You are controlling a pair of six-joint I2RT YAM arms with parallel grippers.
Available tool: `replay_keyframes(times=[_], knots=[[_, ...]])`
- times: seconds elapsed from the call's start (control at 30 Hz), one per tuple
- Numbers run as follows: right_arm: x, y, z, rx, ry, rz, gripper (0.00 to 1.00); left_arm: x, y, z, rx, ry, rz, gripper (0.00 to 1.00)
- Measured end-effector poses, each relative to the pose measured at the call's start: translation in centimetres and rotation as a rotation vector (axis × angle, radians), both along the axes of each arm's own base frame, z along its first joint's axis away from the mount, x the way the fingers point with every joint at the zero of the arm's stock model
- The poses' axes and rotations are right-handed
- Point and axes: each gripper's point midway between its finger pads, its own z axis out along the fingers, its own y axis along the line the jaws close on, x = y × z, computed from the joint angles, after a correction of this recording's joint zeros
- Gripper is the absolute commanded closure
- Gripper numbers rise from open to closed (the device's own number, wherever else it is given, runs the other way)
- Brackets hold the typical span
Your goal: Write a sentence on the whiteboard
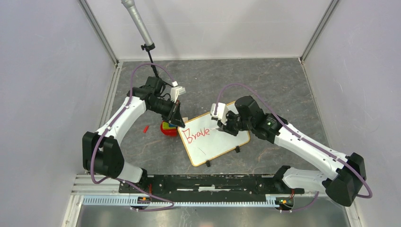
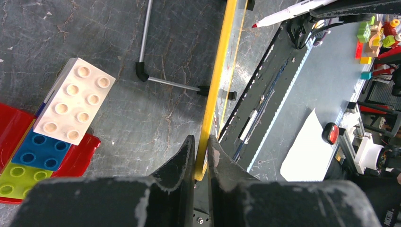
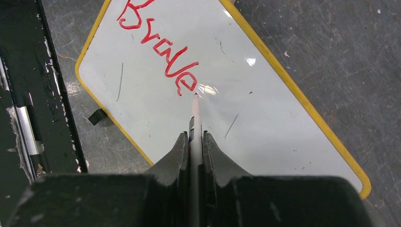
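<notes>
- The left arm point(image 1: 120, 118) and right arm point(image 1: 307, 144) have white shells on their long links and chunky black housings at the joints.
- A thin purple cable point(image 1: 94, 156) runs along the outside of each of the 2 arms.
- A small white camera block point(image 1: 177, 91) sits on each wrist.
- The left gripper point(image 2: 202, 156) and right gripper point(image 3: 195, 146) each have 2 black tapered fingers point(image 2: 182, 163), scuffed pale grey at the edges.

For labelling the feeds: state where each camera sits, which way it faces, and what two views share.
Top external: above and behind the arms, looking down; both arms show, flanking the whiteboard.
Left wrist: on the left arm, looking along the left hand, shut on the whiteboard's frame.
Right wrist: looking down past the right hand, shut on the marker, at the red "Brave".
Top and right wrist both show "Brave".
</notes>
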Motion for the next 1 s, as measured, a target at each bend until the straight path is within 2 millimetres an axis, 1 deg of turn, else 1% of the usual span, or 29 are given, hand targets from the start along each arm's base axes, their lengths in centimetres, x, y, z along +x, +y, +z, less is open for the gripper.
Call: replay_keyframes(times=[0.27, 0.53, 0.77, 0.83, 1.0], knots=[[0.3, -0.2, -0.1, -0.009, -0.008, -0.016, 1.00, 0.0, 0.0, 0.0, 0.000, 0.000, 0.000, 0.98], [0.6, -0.8, -1.7, -0.053, -0.002, -0.035, 1.00, 0.0, 0.0, 0.0, 0.000, 0.000, 0.000, 0.98], [0.8, -1.0, -2.1, -0.066, -0.006, -0.046, 1.00, 0.0, 0.0, 0.0, 0.001, 0.000, 0.000, 0.98], [0.6, -1.0, -2.3, -0.066, -0.001, -0.042, 1.00, 0.0, 0.0, 0.0, 0.001, 0.000, 0.000, 0.98], [-0.7, -0.4, -2.6, -0.055, 0.033, 0.007, 1.00, 0.0, 0.0, 0.0, 0.000, 0.000, 0.000, 0.98]])
